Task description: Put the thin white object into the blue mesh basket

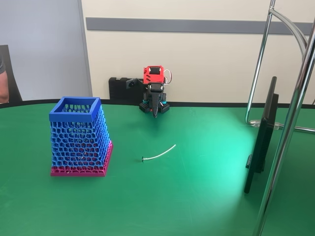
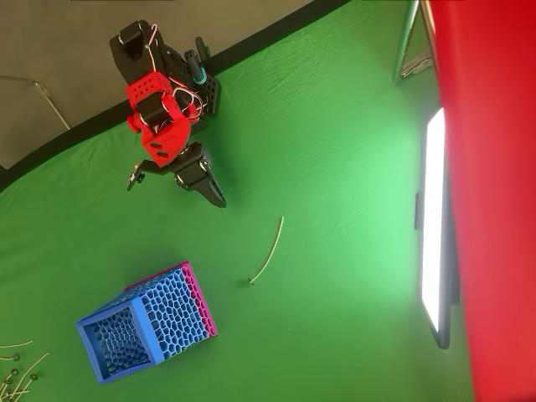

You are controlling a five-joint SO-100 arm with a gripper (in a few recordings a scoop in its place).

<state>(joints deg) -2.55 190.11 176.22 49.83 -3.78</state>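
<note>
The thin white object [image 1: 159, 154] lies flat on the green table, slightly curved, its small dark tip toward the basket; in the overhead view the thin white object [image 2: 268, 249] lies mid-table. The blue mesh basket [image 1: 78, 137] stands upright on its magenta base at the left; from above the blue mesh basket [image 2: 142, 324] is near the bottom left. My gripper [image 1: 155, 113] hangs at the back of the table, folded down, fingers together and holding nothing. Seen from above, the gripper [image 2: 219, 201] points toward the strip, well short of it.
A dark upright screen [image 1: 261, 137] stands on edge at the right, beside chrome stand tubes [image 1: 288, 132]. Several spare white strips [image 2: 15, 368] lie off the table's bottom-left corner in the overhead view. A person's arm shows at the far left edge [image 1: 4, 78].
</note>
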